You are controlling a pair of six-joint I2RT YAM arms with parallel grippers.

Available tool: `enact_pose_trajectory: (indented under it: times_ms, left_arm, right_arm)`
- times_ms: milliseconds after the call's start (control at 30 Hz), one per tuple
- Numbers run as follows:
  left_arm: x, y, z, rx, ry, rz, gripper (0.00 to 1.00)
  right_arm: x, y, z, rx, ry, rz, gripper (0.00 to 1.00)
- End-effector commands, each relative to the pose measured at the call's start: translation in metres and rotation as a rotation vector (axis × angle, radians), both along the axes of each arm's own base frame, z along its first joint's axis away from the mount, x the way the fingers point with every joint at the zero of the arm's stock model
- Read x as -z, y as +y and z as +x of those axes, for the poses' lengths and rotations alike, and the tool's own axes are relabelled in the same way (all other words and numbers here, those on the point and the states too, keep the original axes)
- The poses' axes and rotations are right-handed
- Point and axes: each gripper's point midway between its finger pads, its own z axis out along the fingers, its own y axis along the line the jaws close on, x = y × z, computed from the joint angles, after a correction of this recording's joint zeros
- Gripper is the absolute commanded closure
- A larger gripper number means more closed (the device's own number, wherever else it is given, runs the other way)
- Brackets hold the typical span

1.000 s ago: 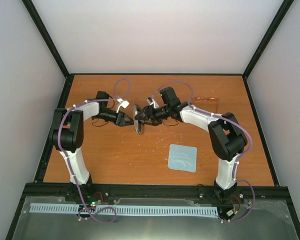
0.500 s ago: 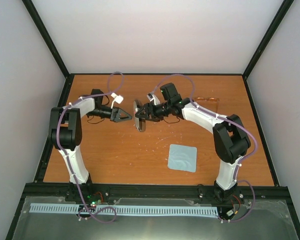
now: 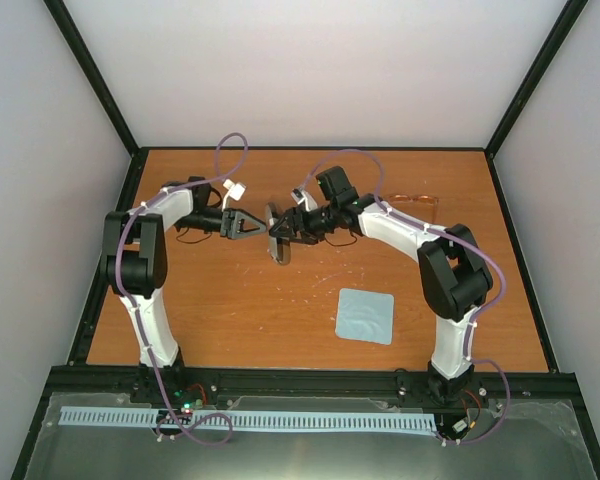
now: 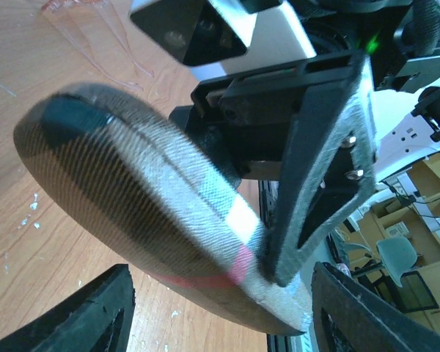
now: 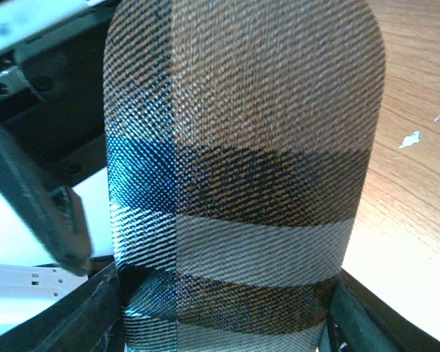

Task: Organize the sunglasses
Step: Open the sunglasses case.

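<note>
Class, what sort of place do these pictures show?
Probably a robotics lab test cell: two white-and-black robot arms bolted to an orange wooden table, plain white enclosure walls, office desks and chairs beyond.

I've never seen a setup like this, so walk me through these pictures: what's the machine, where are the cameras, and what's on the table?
These are two robot arms bolted at the near edge of a wooden table. One picture looks down from above; the other two come from a camera on each wrist. The right pincer is shut on a brown striped oval case. The left pincer is open right beside it. Orange-tinted sunglasses lie at the far right, a light blue cloth nearer the arms.
</note>
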Motion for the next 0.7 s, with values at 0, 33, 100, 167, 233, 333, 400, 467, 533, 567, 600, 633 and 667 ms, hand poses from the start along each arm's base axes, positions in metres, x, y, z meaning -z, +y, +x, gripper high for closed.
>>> enact_pose_trajectory:
  times_ms: [0, 33, 100, 167, 233, 333, 400, 467, 533, 567, 600, 633, 667]
  left_arm:
    - [0.001, -0.005, 0.006, 0.016, -0.027, -0.012, 0.34]
    - [0.002, -0.006, 0.007, 0.016, -0.029, -0.004, 0.34]
    - [0.007, -0.006, 0.012, 0.010, -0.032, 0.017, 0.34]
    - [0.009, -0.006, 0.017, 0.005, -0.041, 0.030, 0.34]
    - [0.011, -0.006, 0.021, 0.002, -0.039, 0.037, 0.35]
    - [0.019, -0.006, 0.026, -0.001, -0.038, 0.061, 0.35]
    - [0.029, -0.005, 0.027, -0.001, -0.029, 0.079, 0.36]
    - [0.037, -0.005, 0.027, 0.000, -0.020, 0.094, 0.37]
    - [0.045, -0.004, 0.026, 0.001, -0.011, 0.111, 0.37]
    - [0.049, -0.003, 0.025, 0.001, -0.010, 0.124, 0.37]
    - [0.054, -0.002, 0.024, 0.001, -0.008, 0.137, 0.38]
    - [0.058, -0.002, 0.022, 0.002, -0.007, 0.150, 0.38]
    - [0.062, -0.001, 0.020, 0.003, -0.004, 0.162, 0.38]
  right_arm:
    - [-0.021, 0.014, 0.000, -0.046, -0.049, 0.062, 0.97]
    - [-0.023, 0.015, -0.002, -0.056, -0.048, 0.068, 0.97]
    - [-0.026, 0.017, -0.006, -0.072, -0.051, 0.080, 0.97]
    - [-0.028, 0.019, -0.010, -0.092, -0.047, 0.089, 0.97]
    - [-0.028, 0.020, -0.013, -0.106, -0.045, 0.095, 0.97]
    - [-0.035, 0.022, -0.017, -0.124, -0.048, 0.121, 0.97]
    - [-0.043, 0.023, -0.019, -0.132, -0.058, 0.148, 0.97]
    - [-0.053, 0.024, -0.019, -0.143, -0.072, 0.175, 0.97]
    - [-0.060, 0.025, -0.019, -0.147, -0.083, 0.188, 0.97]
    - [-0.063, 0.026, -0.019, -0.147, -0.090, 0.193, 0.97]
    - [-0.065, 0.025, -0.018, -0.143, -0.095, 0.199, 0.97]
    - [-0.069, 0.026, -0.017, -0.141, -0.103, 0.208, 0.97]
    - [-0.073, 0.026, -0.017, -0.138, -0.110, 0.218, 0.97]
